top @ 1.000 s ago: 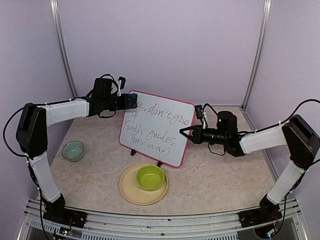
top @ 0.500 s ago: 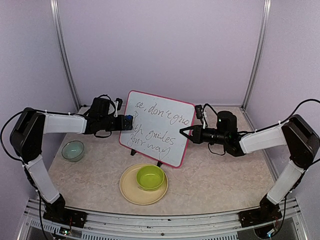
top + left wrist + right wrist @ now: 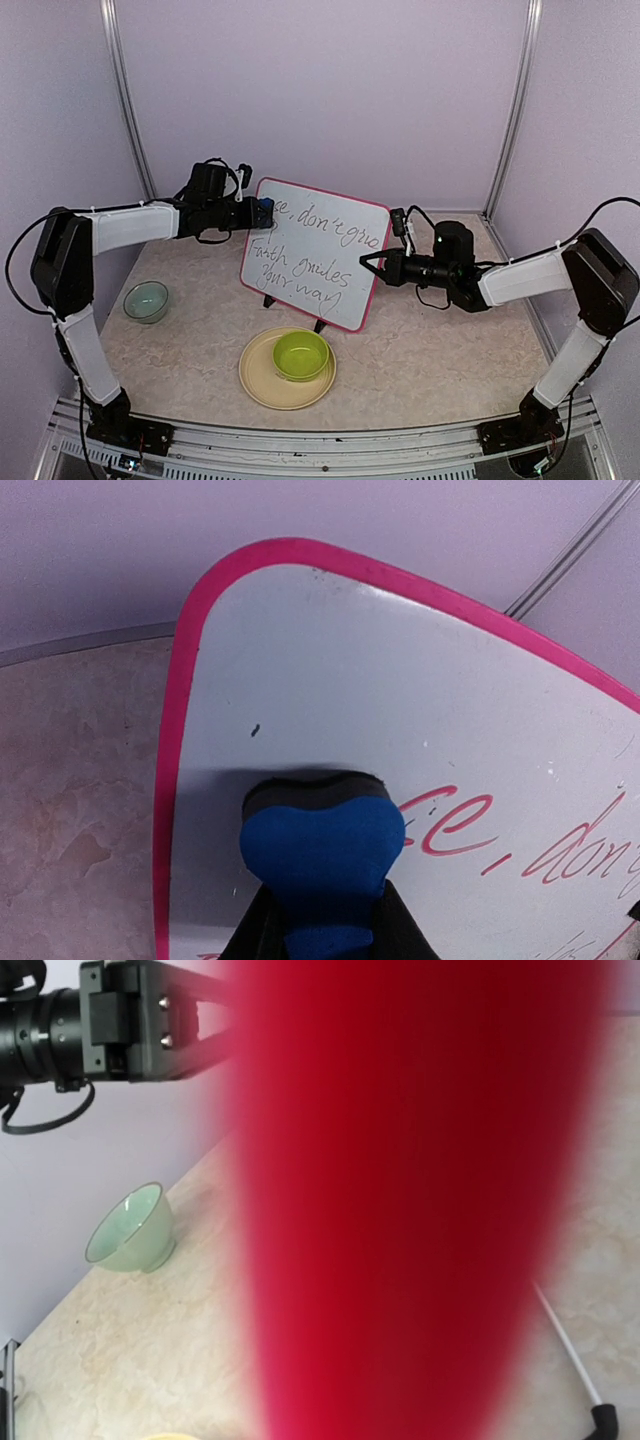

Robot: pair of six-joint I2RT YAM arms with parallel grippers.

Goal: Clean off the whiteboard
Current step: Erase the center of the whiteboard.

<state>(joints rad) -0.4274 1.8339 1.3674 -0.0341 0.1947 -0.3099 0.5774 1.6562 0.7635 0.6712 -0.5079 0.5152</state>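
Your left arm (image 3: 125,225) and right arm (image 3: 520,278) are built alike: smooth white shells cover the long links, with bulky black housings at the elbows and wrists and black bases below. You can see thin black cables (image 3: 215,163) looping over each wrist and arcing off each elbow. A small green light (image 3: 438,240) glows on the right wrist housing. The right gripper (image 3: 368,266) has slim black fingers. On the left arm, your black wrist block (image 3: 125,1020) shows two small screw heads (image 3: 165,1040).
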